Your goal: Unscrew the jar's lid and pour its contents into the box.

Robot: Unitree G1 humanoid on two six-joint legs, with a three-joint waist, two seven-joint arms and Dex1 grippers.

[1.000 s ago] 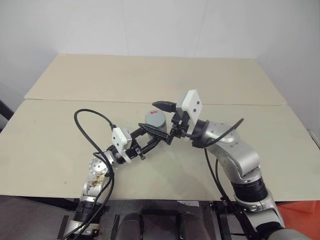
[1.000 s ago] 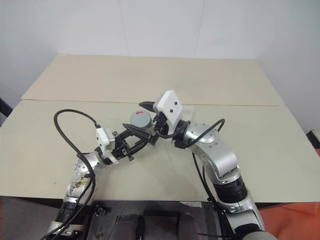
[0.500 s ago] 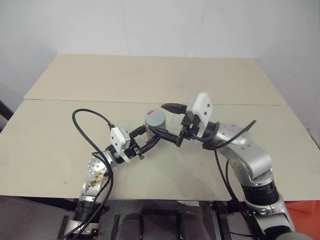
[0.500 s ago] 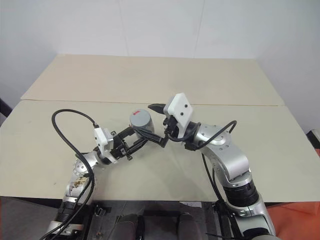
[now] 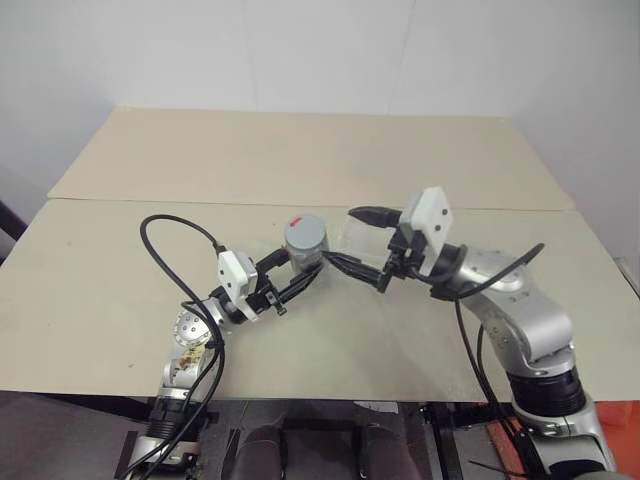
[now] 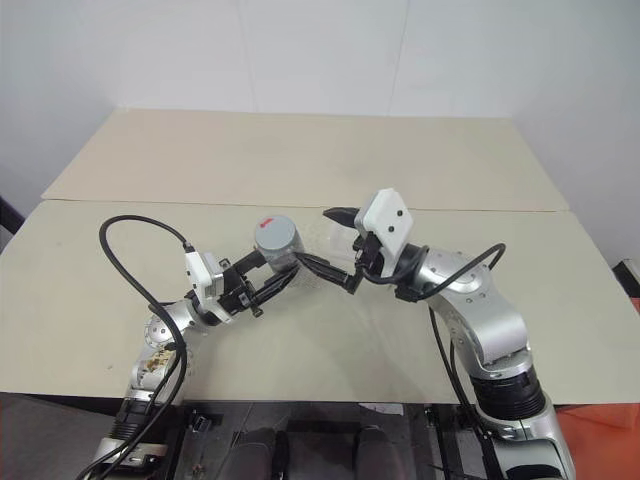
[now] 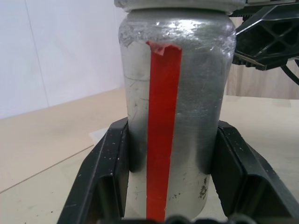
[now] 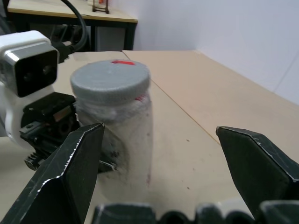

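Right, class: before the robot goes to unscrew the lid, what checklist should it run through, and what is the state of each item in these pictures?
1. Jar gripped firmly: ok. The left gripper is shut on its body, a finger on each side.
2. Jar upright: ok, roughly upright in the left wrist view.
3. Lid on and reachable: ok. It sits on top with nothing over it.
4. Right gripper ready to take the lid: ok. Its jaws stand wide open.
5. Right gripper lined up around the lid: not ok. It sits beside the jar, apart from it.
6. Box ready for pouring: cannot tell. It shows faintly behind the right gripper.
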